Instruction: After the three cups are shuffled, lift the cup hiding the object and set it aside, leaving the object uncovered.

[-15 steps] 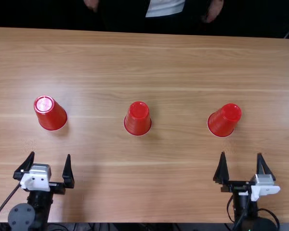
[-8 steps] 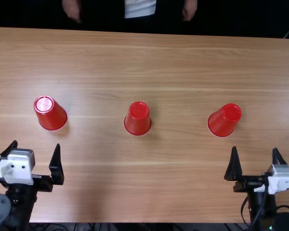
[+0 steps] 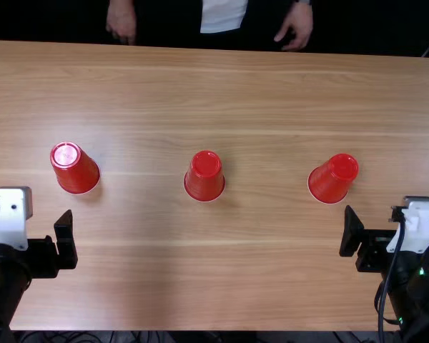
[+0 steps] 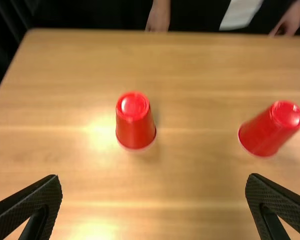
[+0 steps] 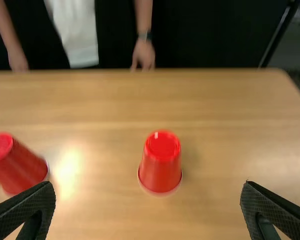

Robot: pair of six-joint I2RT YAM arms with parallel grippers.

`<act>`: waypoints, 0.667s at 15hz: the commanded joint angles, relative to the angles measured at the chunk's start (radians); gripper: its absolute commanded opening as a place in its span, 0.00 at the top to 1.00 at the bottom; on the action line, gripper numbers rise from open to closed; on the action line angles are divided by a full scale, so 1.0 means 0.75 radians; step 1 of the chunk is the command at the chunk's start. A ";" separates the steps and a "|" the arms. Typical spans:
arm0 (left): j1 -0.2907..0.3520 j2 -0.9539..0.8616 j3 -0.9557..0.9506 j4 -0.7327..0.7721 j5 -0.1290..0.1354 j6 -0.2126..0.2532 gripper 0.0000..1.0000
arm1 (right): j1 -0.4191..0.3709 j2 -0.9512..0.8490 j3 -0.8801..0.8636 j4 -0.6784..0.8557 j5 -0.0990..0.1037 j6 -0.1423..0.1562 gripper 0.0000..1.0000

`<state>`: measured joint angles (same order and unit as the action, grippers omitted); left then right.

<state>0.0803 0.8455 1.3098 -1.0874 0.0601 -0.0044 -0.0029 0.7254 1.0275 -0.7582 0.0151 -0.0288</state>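
Note:
Three red cups stand upside down in a row across the table: the left cup, the middle cup and the right cup. No ball shows. My left gripper is near the table's front left, on the near side of the left cup, with its fingers spread wide and nothing between them. My right gripper is at the front right, on the near side of the right cup, also open and holding nothing. Each wrist view also catches the middle cup off to one side.
The light wooden table runs well beyond the cups to its dark far edge. Wide gaps of bare wood separate the cups, and a strip of bare wood lies between the cups and both grippers.
Both arms have risen and moved slightly outward, the left gripper going left and the right gripper going right. The three cups have stayed where they were.

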 commanded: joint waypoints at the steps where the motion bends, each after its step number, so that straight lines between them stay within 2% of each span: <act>1: 0.010 0.067 0.086 -0.069 -0.002 0.008 0.00 | -0.008 0.066 0.099 -0.078 -0.005 -0.003 0.00; 2: 0.010 0.110 0.117 -0.131 -0.002 0.008 0.00 | -0.006 0.119 0.146 -0.151 -0.010 -0.003 0.00; 5: 0.010 0.220 0.205 -0.307 -0.002 0.008 0.00 | -0.004 0.235 0.244 -0.326 -0.059 -0.001 0.00; 10: 0.007 0.290 0.215 -0.364 -0.002 0.008 0.00 | 0.008 0.309 0.258 -0.412 -0.064 -0.001 0.00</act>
<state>0.0803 1.0531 1.4342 -1.3602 0.0593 -0.0036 -0.0025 0.9382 1.1812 -1.0641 -0.0193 -0.0284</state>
